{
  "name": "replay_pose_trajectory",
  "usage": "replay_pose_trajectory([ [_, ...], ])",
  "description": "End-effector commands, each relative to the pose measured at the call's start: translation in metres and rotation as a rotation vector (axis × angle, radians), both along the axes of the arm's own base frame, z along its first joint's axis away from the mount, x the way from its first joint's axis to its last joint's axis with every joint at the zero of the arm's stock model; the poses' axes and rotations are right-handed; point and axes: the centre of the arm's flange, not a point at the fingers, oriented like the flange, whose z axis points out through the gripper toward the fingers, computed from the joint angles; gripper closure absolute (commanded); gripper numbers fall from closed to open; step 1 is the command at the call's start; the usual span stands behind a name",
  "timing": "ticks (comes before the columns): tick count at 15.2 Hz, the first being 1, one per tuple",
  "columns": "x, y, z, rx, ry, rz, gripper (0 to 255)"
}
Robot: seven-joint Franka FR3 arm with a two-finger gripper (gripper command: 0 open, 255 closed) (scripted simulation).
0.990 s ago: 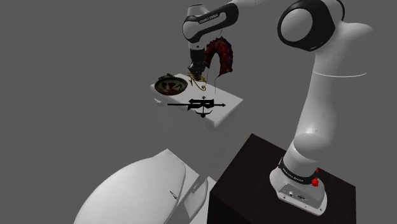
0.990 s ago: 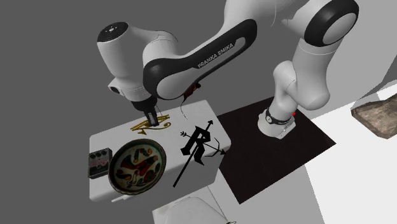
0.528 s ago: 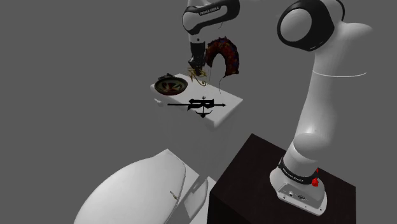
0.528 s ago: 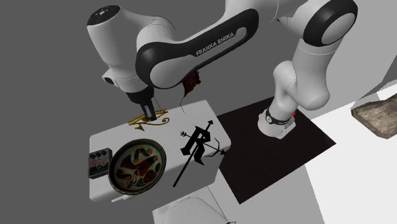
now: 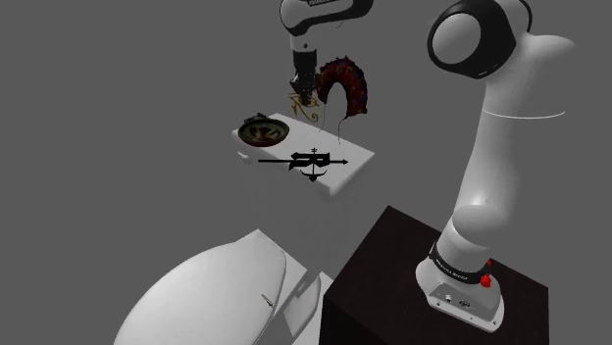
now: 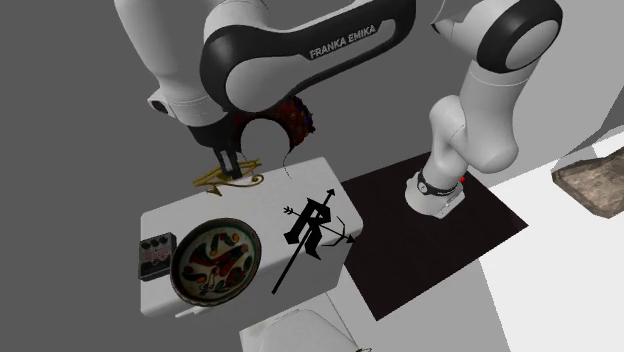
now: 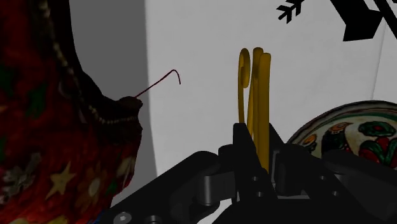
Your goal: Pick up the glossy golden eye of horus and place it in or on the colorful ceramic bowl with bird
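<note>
The golden eye of Horus (image 6: 230, 178) hangs in the air above the far edge of the white table (image 6: 190, 210), clasped by my gripper (image 6: 229, 166), which is shut on it. In the wrist view the thin gold piece (image 7: 254, 83) sticks out edge-on between my fingers (image 7: 245, 153). In the shoulder view the eye of Horus (image 5: 302, 106) hangs under the gripper (image 5: 303, 93), clear of the table. The colorful bowl (image 6: 216, 260) with red and green bird pattern sits on the table's near part in the second exterior view, and its rim (image 7: 347, 130) shows beside the gripper.
A black emblem with an arrow (image 6: 312, 228) lies on the table beside the bowl. A small dark pedal-like box (image 6: 153, 256) stands at the bowl's other side. A dark red curved ornament (image 5: 348, 86) stands at the table's back. A large white rounded object (image 5: 206, 294) lies below.
The gripper has risen with the eye of Horus in it, lifting the piece off the table surface. The bowl and other objects have stayed still, except the dark red ornament, which has shifted a little.
</note>
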Motion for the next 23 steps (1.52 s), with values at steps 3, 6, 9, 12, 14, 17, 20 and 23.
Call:
replay_pose_trajectory([
  [3, -0.001, 0.0, 0.021, 0.0, 0.0, 0.0, 255],
  [6, -0.001, 0.0, 0.036, 0.0, 0.0, 0.0, 255],
  [9, 0.007, 0.011, 0.044, 0.0, 0.0, 0.0, 255],
  [12, 0.029, 0.043, 0.049, 0.0, 0.0, 0.0, 255],
  [14, 0.044, 0.064, 0.053, 0.0, 0.0, 0.0, 255],
  [17, 0.067, 0.097, 0.058, 0.0, 0.0, 0.0, 255],
  [20, 0.087, 0.125, 0.057, 0.0, 0.0, 0.0, 255],
  [23, 0.087, 0.125, 0.041, 0.0, 0.0, 0.0, 255],
])
